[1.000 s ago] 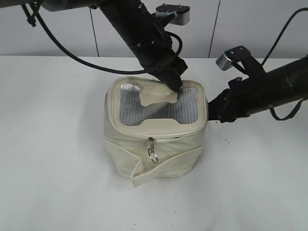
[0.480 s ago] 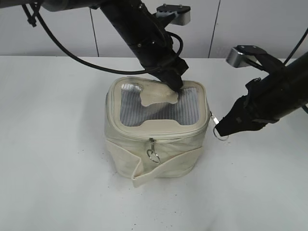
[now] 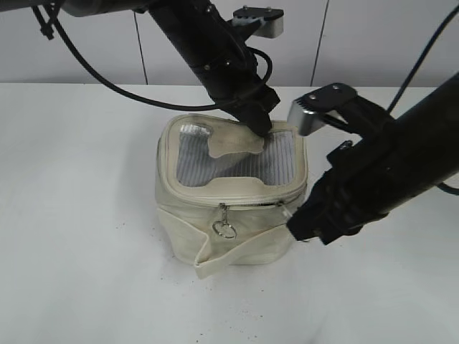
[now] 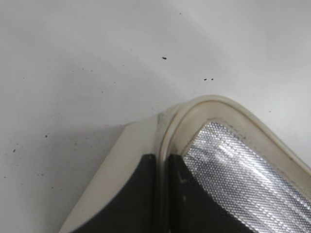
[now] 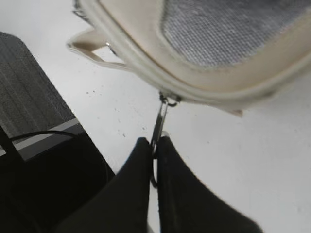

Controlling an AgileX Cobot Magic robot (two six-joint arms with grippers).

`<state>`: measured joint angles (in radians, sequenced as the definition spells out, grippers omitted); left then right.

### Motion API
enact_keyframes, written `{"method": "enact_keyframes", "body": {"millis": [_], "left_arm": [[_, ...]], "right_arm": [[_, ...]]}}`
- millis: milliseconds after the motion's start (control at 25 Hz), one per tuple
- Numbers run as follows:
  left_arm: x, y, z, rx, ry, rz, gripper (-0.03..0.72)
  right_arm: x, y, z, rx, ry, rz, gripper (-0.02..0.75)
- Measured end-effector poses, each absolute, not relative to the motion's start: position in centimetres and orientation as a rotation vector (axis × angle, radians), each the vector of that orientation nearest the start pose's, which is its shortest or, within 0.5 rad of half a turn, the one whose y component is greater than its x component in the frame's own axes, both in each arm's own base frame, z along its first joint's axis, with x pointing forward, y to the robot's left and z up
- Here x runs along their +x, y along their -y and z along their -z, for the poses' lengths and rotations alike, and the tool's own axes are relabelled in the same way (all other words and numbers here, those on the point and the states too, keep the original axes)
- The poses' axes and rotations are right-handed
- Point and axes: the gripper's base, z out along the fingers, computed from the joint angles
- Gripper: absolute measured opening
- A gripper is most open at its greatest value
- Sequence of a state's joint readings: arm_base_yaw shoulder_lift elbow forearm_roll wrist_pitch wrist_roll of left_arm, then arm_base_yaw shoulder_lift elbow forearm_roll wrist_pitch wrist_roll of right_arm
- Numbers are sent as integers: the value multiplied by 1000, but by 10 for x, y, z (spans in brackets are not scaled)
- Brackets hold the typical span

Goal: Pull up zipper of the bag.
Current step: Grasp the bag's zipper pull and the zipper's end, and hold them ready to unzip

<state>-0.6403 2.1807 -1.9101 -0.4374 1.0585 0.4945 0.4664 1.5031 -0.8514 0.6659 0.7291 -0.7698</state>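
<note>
The bag point(image 3: 231, 193) is seen upright mid-table, mesh top facing up. In the right wrist view 1 pull of the zipper point(image 5: 160, 116) is clenched between the right gripper point(image 5: 154, 145) fingers, long axis running 12 to 6 o'clock. The left gripper point(image 3: 259, 123) is pressed on the top patch (fingers pinched together on a rim fold).

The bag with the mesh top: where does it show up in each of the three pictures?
Exterior view: the bag stands mid-table, between the two arms.
Left wrist view: only one rounded top corner shows, lower right.
Right wrist view: its top edge runs across the upper part, with a zipper pull hanging down into the right gripper.
Shared landmark: the grey mesh window.
</note>
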Motion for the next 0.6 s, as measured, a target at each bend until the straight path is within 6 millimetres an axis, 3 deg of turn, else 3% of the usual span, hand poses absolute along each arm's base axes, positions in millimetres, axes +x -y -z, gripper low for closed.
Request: {"method": "enact_keyframes", "body": {"millis": [320,600], "left_arm": [[360,310,-229,1320,-2460,620,42],[359,310,-229,1329,-2463,622,42]], "right_arm": [[216,-213,-212,-1133,-2393,-672,-3],[214,-219,-209,-1119,-2408,-687,0]]}}
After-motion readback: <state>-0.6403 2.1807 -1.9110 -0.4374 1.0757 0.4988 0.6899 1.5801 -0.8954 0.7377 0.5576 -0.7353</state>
